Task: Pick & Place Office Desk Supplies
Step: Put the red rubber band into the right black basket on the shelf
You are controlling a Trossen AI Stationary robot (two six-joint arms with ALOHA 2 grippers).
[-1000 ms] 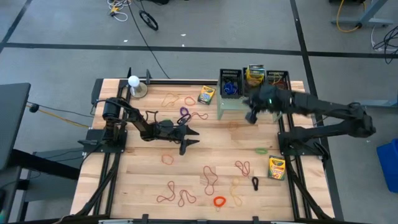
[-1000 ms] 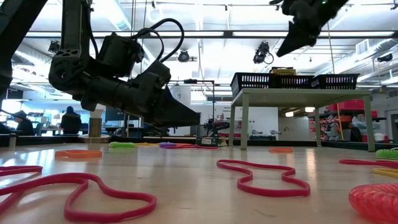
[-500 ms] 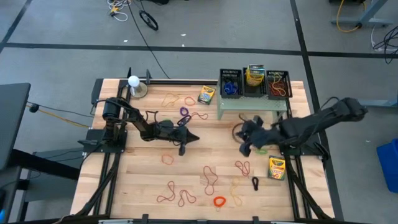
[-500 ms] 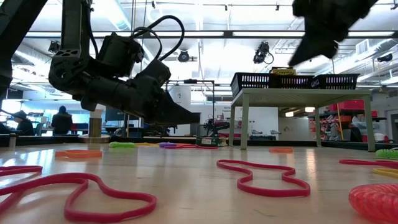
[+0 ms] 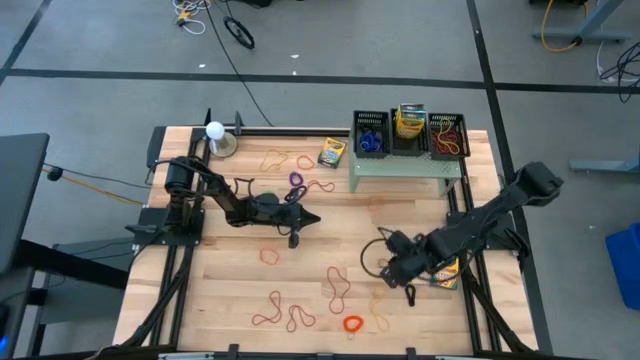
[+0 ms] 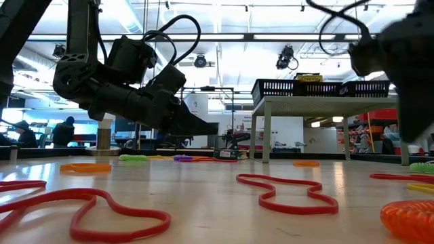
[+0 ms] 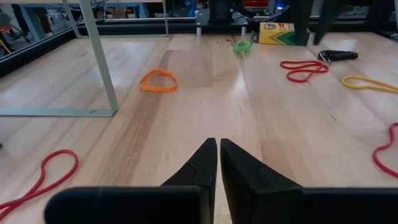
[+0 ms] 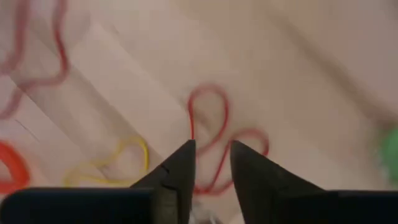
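the right tool [image 5: 393, 268] hung low over the bench [image 5: 230, 290], fingers a little apart and empty, right above a red rubber band [image 8: 214, 134]. it wanted to drop straight, straddle one strand, then close. the left tool [image 7: 218, 163] sat shut and idle near the bench's middle, holding nothing.

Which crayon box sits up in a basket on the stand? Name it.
The crayon box in the middle black basket on the pale green stand. The other two lie on the tabletop, one beside the stand, one near the right arm.
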